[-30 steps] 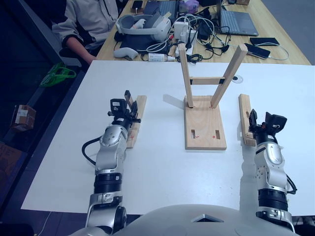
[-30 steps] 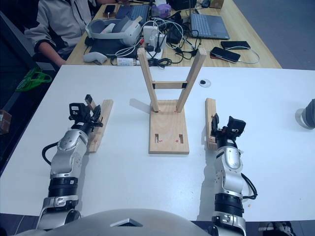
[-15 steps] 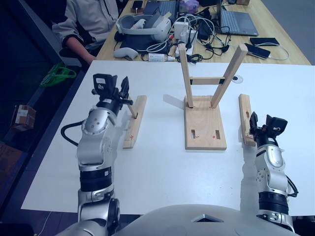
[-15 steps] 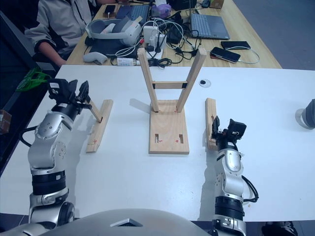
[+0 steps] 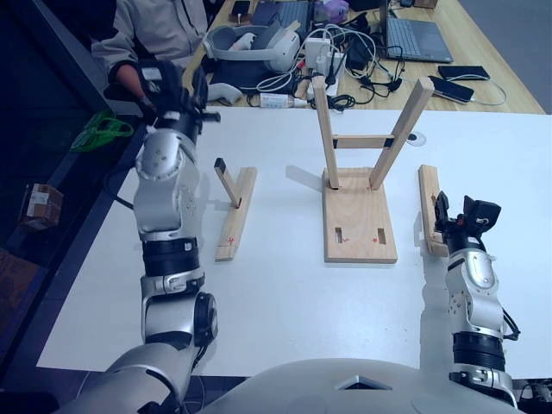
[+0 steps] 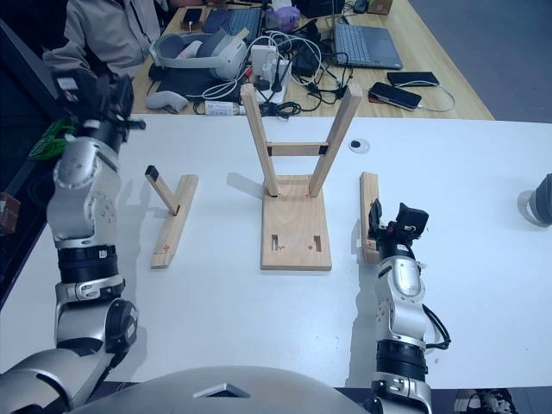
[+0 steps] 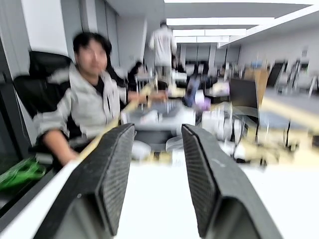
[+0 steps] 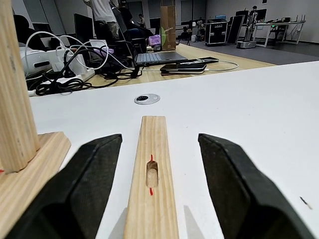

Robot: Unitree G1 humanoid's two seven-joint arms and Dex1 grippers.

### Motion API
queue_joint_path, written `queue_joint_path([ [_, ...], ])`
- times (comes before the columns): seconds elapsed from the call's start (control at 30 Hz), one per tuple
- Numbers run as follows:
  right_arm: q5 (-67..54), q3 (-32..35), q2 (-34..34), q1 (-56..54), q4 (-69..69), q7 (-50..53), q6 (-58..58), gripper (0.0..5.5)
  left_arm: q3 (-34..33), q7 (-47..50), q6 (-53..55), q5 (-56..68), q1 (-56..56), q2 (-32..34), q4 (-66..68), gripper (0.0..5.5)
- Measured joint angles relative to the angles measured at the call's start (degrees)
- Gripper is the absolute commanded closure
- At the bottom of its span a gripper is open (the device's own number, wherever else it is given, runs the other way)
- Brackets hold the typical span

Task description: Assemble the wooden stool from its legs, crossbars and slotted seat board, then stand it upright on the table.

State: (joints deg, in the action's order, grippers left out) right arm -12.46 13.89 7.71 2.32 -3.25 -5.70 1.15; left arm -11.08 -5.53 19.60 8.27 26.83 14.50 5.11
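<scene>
The slotted seat board [image 5: 360, 226] lies flat mid-table with two legs [image 5: 324, 129] standing in its far slots, joined by a crossbar [image 5: 360, 141]. To its left lies another leg [image 5: 236, 213] with a short crossbar [image 5: 226, 181] sticking up from it. A fourth leg [image 5: 429, 207] lies flat to the right of the board. My left gripper [image 5: 177, 84] is raised above the table's far left edge, open and holding nothing [image 7: 157, 134]. My right gripper [image 5: 454, 217] sits low at the near end of the right leg [image 8: 151, 199], open, a finger on either side of it.
Behind the white table stands a wooden desk with a headset [image 5: 250, 45], cables, a laptop [image 5: 412, 34] and phones. A person sits at its left end. A round grommet [image 5: 417, 137] is set in the table past the stool. A grey object [image 6: 539, 200] is at the right edge.
My left arm has risen from beside the left leg piece and swung up and back to the table's far left edge. That piece stays on the table. The right arm has barely moved.
</scene>
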Motion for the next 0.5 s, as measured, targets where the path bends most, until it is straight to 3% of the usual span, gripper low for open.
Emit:
queue_joint_path([
  [0.2, 0.0, 0.0, 0.2, -0.1, 0.0, -0.3, 0.3, 2.62, 5.9, -1.6, 0.0, -3.5, -4.1, 0.8, 1.7, 3.77],
  [0.5, 0.0, 0.1, 0.2, -0.1, -0.1, -0.3, 0.7, 2.62, -0.3, 2.0, 1.5, 0.2, -1.9, -0.2, 1.0, 3.77],
])
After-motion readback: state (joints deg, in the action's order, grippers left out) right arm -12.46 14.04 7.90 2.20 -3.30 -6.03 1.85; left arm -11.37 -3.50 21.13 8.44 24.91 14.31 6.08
